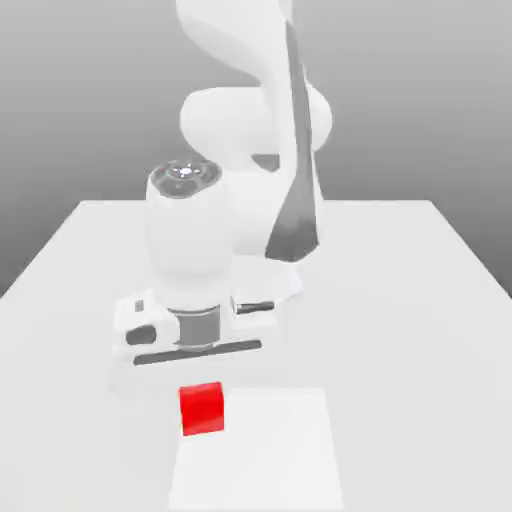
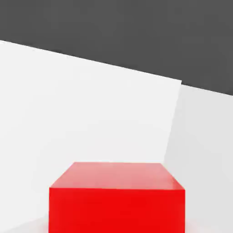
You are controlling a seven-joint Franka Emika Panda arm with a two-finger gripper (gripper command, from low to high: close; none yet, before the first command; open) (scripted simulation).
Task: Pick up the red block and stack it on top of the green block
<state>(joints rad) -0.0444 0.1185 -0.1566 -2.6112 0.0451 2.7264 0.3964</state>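
Note:
The red block [image 1: 201,408] is a small bright red cube resting on the white table, near the front of the exterior view. My gripper [image 1: 200,380] hangs straight down from the white hand directly over it, shut on the block. In the hand view the red block [image 2: 117,196] looms very close, its top face and one side face showing. The green block is out of view.
A lighter white rectangular patch [image 1: 270,450] lies on the table [image 1: 400,300] under and to the exterior view's right of the block. The arm's bulky white links [image 1: 255,120] rise behind the hand. Dark floor lies beyond the table's edge [image 2: 136,68].

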